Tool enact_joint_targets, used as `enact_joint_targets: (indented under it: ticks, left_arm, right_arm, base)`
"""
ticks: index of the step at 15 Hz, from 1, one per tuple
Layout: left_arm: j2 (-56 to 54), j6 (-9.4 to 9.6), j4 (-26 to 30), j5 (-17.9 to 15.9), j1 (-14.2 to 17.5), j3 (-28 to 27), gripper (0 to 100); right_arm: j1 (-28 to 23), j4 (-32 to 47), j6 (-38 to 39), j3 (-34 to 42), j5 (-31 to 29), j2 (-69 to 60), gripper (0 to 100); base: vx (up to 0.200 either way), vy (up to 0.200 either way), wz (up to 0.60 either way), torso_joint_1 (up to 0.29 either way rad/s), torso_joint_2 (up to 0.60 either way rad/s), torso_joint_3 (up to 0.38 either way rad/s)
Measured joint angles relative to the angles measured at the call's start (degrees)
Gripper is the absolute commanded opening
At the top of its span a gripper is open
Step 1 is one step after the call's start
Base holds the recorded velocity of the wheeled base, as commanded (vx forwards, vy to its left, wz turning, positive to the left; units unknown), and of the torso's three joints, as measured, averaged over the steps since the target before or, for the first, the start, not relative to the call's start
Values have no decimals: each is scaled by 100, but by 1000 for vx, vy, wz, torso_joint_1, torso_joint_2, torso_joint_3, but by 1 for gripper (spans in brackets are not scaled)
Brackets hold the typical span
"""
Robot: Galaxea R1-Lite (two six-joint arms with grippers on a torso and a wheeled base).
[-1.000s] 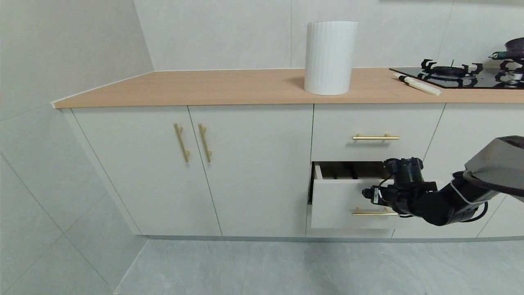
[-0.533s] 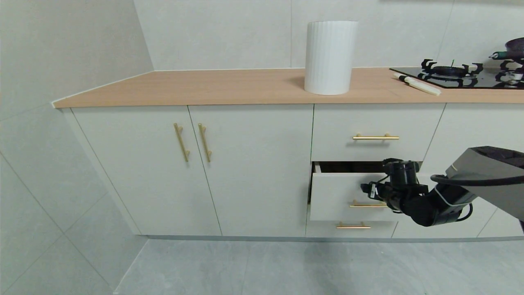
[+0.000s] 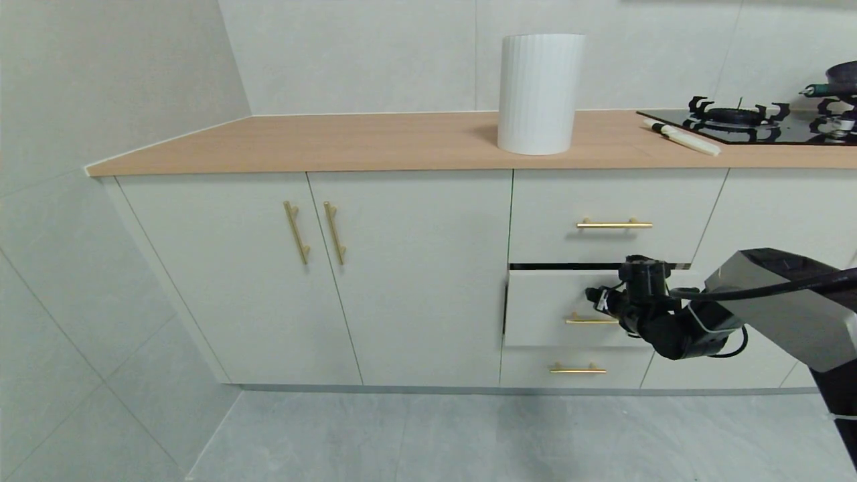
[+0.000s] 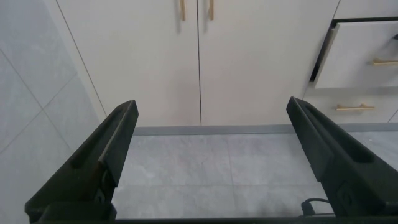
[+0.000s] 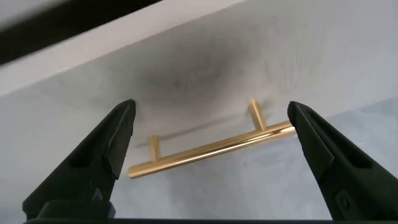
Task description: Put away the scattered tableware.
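Observation:
The middle drawer [image 3: 546,308] of the white cabinet stands out a little, with a thin dark gap above its front. My right gripper [image 3: 617,304] is open right at that front, by the gold handle [image 3: 588,320]. In the right wrist view the handle [image 5: 211,149] runs across the gap of my right gripper [image 5: 211,124], a short way beyond the tips. A cream-coloured utensil [image 3: 681,138] lies on the wooden countertop [image 3: 335,140] beside the hob. My left gripper [image 4: 211,109] is open over the floor, and the drawer [image 4: 364,53] shows off to one side.
A tall white ribbed cylinder [image 3: 539,94] stands on the countertop. A black gas hob [image 3: 756,124] with a pan is at the far right. Double cabinet doors [image 3: 315,268] with gold handles are shut. Grey tiled floor [image 3: 428,435] lies in front.
The middle drawer has slid in from well open to almost shut. My right gripper moved toward the cabinet with its front, and the lowest drawer's handle came into sight.

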Motion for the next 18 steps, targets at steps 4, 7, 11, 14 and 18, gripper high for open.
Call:
enact_joint_targets:
  ticks: [4,7,11,14,18]
  left_arm:
    - [0,-2,0,0,0,0,100]
    - [0,0,0,0,0,0,100]
    - [0,0,0,0,0,0,100]
    - [0,0,0,0,0,0,100]
    - [0,0,0,0,0,0,100]
  right_arm:
    - [-127,26,312,-521,-40,260,100]
    - [-178,57,441,-931,-254,478,100]
    - [-265,96,433,-1392,-451,800,100]
    - [-297,11,452,-1347,-489,797,100]
    - [-245,-44,457,-510,-336,373,100]
  base:
    - [0,0,0,0,0,0]
    - [0,0,0,0,0,0]
    - [0,0,0,0,0,0]
    - [0,0,0,0,0,0]
    - [0,0,0,0,0,0]
